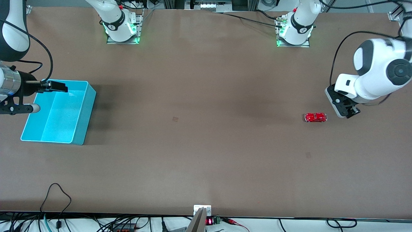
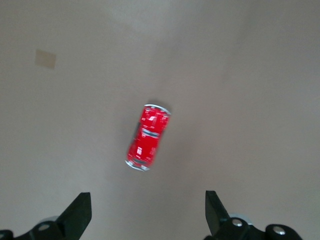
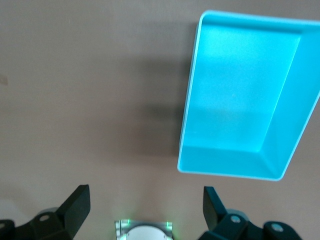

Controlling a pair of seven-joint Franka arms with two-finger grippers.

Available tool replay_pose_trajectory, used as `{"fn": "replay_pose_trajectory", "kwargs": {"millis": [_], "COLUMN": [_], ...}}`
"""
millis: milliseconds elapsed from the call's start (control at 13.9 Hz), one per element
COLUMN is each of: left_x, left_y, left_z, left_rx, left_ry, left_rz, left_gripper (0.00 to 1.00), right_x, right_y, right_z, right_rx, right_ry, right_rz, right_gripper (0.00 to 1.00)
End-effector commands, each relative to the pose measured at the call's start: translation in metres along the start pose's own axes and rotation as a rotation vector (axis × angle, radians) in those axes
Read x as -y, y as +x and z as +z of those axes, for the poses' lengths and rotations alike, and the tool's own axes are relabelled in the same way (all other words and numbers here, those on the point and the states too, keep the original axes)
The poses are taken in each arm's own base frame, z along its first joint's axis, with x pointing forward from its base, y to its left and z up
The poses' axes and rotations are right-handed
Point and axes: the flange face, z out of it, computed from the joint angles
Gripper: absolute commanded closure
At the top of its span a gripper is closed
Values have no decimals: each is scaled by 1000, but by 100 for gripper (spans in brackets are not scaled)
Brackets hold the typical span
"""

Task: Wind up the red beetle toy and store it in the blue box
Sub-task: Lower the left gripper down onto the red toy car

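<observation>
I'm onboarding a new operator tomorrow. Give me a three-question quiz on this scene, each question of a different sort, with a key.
1. True or false: the red beetle toy already lies inside the blue box.
2. Which gripper is beside the toy? A) left gripper B) right gripper
3. Fill in: the right gripper is over the blue ___.

Key
1. False: the toy sits on the table toward the left arm's end, the box toward the right arm's end.
2. A; its fingers are open.
3. box
</observation>
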Motion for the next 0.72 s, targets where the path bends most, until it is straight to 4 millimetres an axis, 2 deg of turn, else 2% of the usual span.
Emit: {"fn": "replay_pose_trajectory", "kwargs": {"millis": [0, 215, 431, 502, 646], "left_x": [8, 14, 9, 9, 10], "left_y": [-5, -6, -6, -8, -11], "left_z": [44, 85, 120, 129, 131], "left_rx": [-5, -13, -4, -3, -5], "left_ry": [55, 80, 19, 5, 10], "left_rz": [149, 217, 248, 249, 243], "left_gripper": [0, 0, 0, 0, 1], "right_x": [-5, -2, -2, -2, -2], "right_y": [7, 9, 8, 8, 8], "right_z": [-2, -3, -2, -2, -2], "right_rx": [-25, -38, -33, -30, -30], "right_ry": [9, 13, 4, 4, 4], "right_rz": [2, -1, -12, -11, -13], "right_gripper": [0, 0, 0, 0, 0]}}
